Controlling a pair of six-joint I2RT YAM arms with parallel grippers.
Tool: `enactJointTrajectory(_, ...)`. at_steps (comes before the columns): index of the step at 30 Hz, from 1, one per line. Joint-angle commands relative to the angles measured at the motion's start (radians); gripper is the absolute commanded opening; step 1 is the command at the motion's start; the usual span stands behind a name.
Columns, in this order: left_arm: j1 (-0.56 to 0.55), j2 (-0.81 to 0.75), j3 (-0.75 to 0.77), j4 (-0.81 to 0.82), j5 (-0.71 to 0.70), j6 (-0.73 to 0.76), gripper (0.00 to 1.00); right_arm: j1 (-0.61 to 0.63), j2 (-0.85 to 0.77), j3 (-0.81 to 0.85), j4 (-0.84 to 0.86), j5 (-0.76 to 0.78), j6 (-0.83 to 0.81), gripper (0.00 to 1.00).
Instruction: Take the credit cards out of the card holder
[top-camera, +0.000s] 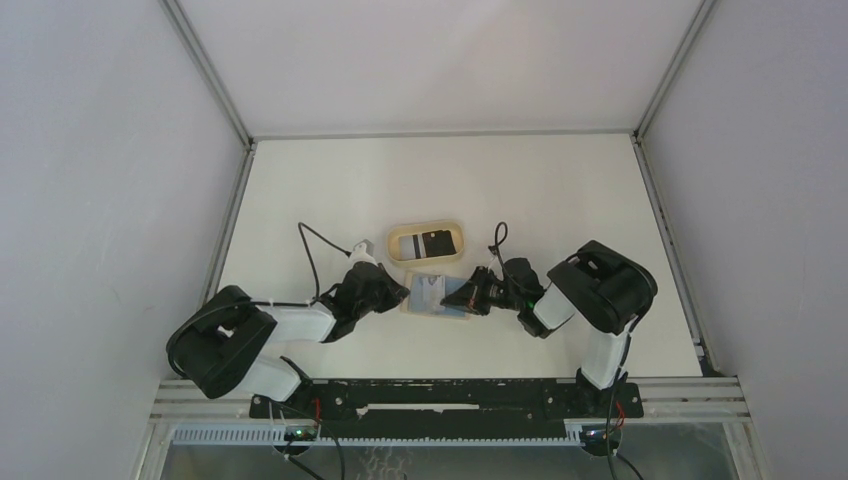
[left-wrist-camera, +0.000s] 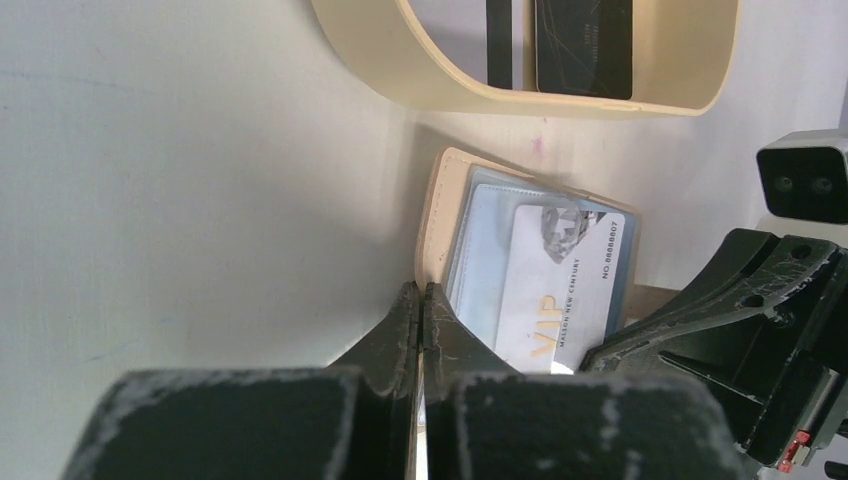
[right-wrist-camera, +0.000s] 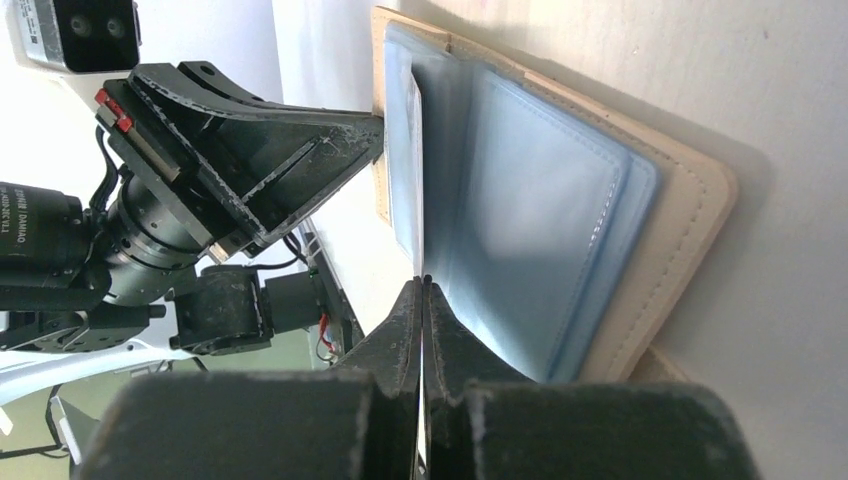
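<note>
The tan card holder (top-camera: 425, 303) lies open on the table, its grey-blue inside facing up (right-wrist-camera: 530, 200). My left gripper (left-wrist-camera: 421, 292) is shut on its tan left edge (left-wrist-camera: 436, 215) and pins it low to the table. A white card printed "VIP" (left-wrist-camera: 560, 285) sticks partway out of a grey-blue sleeve. My right gripper (right-wrist-camera: 421, 283) is shut on that card's thin edge, seen edge-on (right-wrist-camera: 416, 170). In the top view the left gripper (top-camera: 400, 296) and the right gripper (top-camera: 470, 296) face each other across the holder. A black card (left-wrist-camera: 585, 45) and a pale card with a black stripe (left-wrist-camera: 500, 40) lie in the tray.
A beige oval tray (top-camera: 427, 227) with a raised rim (left-wrist-camera: 450, 85) stands just behind the card holder. The right arm's fingers and camera fill the right side of the left wrist view (left-wrist-camera: 760, 330). Walls enclose the table on three sides.
</note>
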Motion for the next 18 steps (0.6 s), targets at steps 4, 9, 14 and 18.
enactJointTrajectory(4,-0.011,0.061,-0.046,-0.260,0.008,0.031,0.00,-0.040,-0.081,-0.061,0.037,-0.028,-0.017,0.00)
enactJointTrajectory(9,-0.011,0.043,-0.053,-0.263,0.003,0.028,0.00,-0.067,-0.216,-0.096,-0.134,-0.033,-0.071,0.00)
enactJointTrajectory(14,-0.011,0.005,-0.062,-0.279,-0.003,0.024,0.00,-0.069,-0.413,-0.058,-0.482,0.002,-0.196,0.00)
enactJointTrajectory(18,-0.011,-0.028,-0.077,-0.282,-0.001,0.013,0.00,-0.069,-0.578,0.021,-0.760,0.051,-0.306,0.00)
